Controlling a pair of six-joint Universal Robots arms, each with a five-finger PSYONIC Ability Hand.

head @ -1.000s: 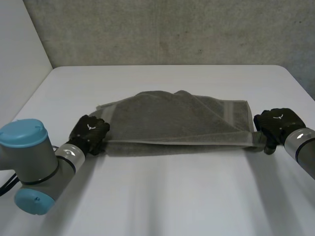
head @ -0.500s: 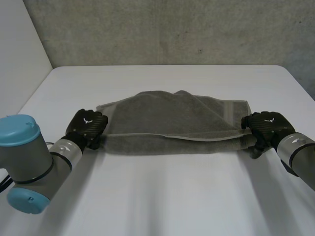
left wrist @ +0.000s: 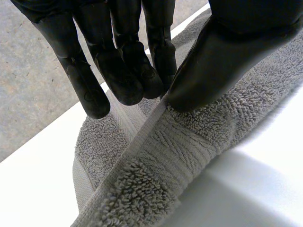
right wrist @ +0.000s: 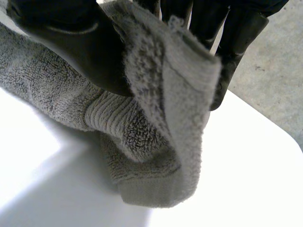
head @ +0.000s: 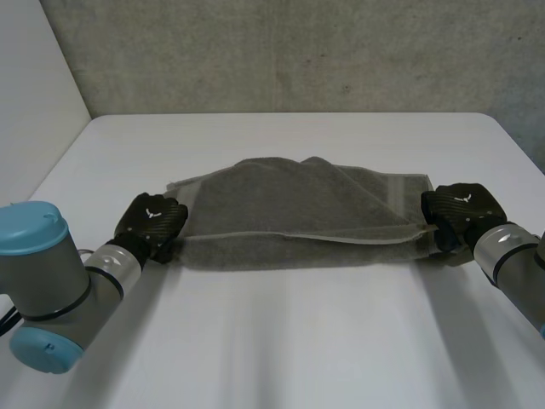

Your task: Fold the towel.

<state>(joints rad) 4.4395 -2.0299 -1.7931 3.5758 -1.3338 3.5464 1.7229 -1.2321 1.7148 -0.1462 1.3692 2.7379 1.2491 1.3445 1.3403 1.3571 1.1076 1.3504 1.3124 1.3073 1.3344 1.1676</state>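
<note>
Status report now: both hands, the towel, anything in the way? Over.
Left hand pinches towel at one near corner. Right hand pinches the other near corner. Near edge stretched between them, rest lying on table.

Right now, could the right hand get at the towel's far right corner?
Probably yes: the far corner lies just beyond the right hand, nothing between, though that hand is pinching the towel at its near corner.
</note>
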